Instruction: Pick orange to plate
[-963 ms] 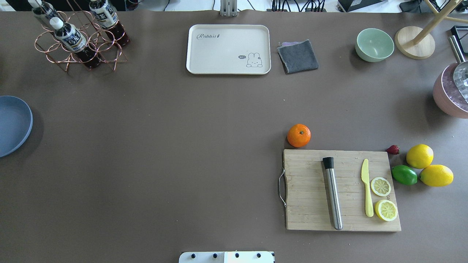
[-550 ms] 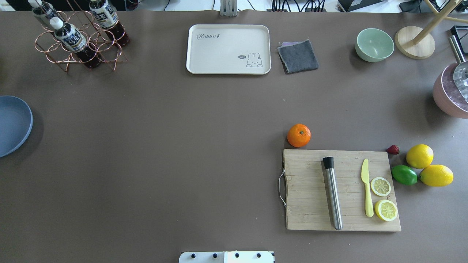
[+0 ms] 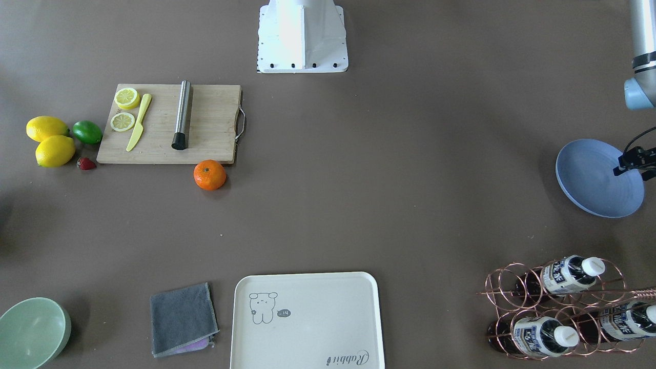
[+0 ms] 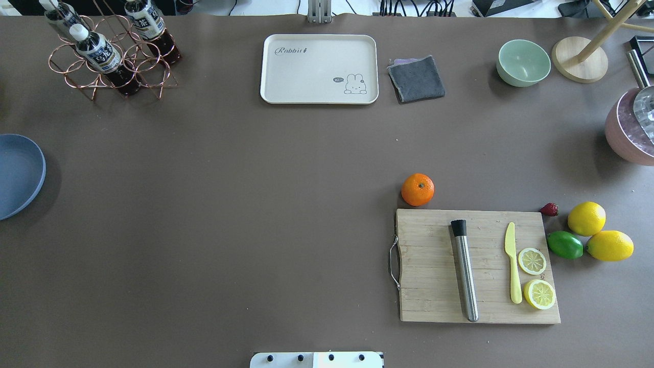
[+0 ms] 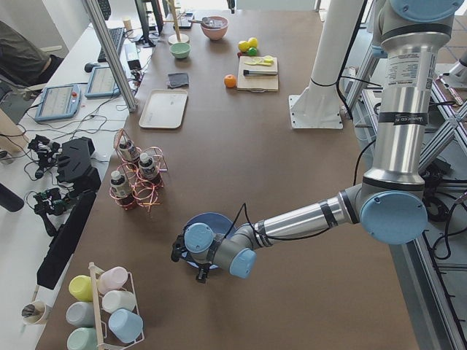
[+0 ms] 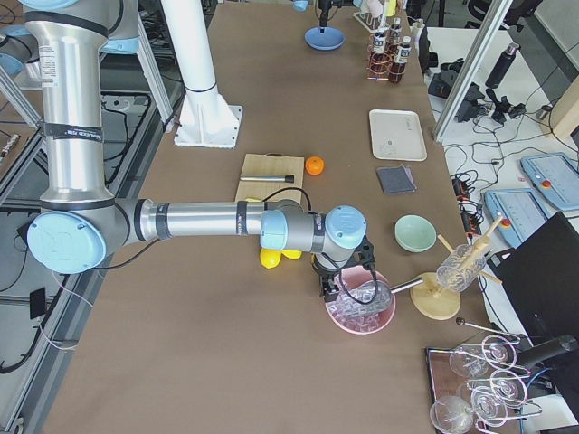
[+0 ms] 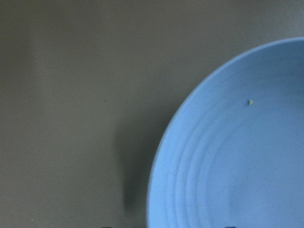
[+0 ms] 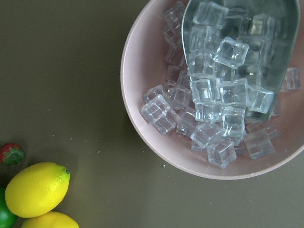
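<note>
The orange rests on the brown table just beyond the cutting board's far left corner, also seen in the front view. Nothing touches it. The blue-grey plate lies at the table's left edge and holds nothing. My left gripper hovers over the plate's outer side; the left wrist view shows part of the plate. Its jaws are mostly open; I cannot tell whether they are moving. My right gripper hangs far from the orange, over a pink bowl of ice; it is wide open.
A wooden cutting board carries a steel muddler, a yellow knife and two lemon halves. Two lemons, a lime and a strawberry lie to its right. Tray, grey cloth, green bowl and bottle rack line the far edge.
</note>
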Motion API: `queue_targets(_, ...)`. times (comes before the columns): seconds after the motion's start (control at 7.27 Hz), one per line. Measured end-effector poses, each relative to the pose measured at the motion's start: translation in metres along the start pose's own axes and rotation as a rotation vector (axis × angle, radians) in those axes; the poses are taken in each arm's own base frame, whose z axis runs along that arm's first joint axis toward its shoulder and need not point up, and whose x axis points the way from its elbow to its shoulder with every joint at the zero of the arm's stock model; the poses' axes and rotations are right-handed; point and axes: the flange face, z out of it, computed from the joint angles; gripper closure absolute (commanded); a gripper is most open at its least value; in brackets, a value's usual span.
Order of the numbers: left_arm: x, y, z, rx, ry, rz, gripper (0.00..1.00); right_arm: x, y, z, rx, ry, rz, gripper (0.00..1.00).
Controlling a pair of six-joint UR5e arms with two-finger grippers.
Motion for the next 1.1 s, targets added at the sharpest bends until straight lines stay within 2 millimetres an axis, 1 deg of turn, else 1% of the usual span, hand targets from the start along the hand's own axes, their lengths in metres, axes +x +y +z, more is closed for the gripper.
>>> queue_targets(0.28,0.004,-0.004,-0.001,0.002,0.002,0.004,1.00,-0.002,0.000,-0.002,0.003,0.000,0.001,0.00)
queue_targets(0.41,0.009,-0.008,-0.004,0.010,0.006,0.009,1.00,-0.003,-0.001,-0.003,0.006,0.000,0.001,0.00)
queue_targets(0.55,0.020,-0.016,-0.013,0.029,0.017,-0.003,1.00,-0.006,-0.005,-0.006,0.012,-0.001,-0.001,0.00)
queue_targets(0.69,0.041,-0.028,-0.028,0.058,0.047,-0.048,1.00,-0.014,-0.014,-0.011,0.024,-0.005,0.005,0.00)
queue_targets(0.83,0.069,-0.041,-0.048,0.086,0.098,-0.115,1.00,-0.033,-0.028,-0.020,0.042,-0.009,0.025,0.00)
queue_targets(0.96,0.110,-0.055,-0.070,0.110,0.152,-0.174,1.00,-0.065,-0.046,-0.027,0.057,-0.013,0.049,0.00)
queue_targets(1.1,0.167,-0.067,-0.086,0.120,0.204,-0.216,1.00,-0.105,-0.063,-0.030,0.064,-0.021,0.075,0.00)
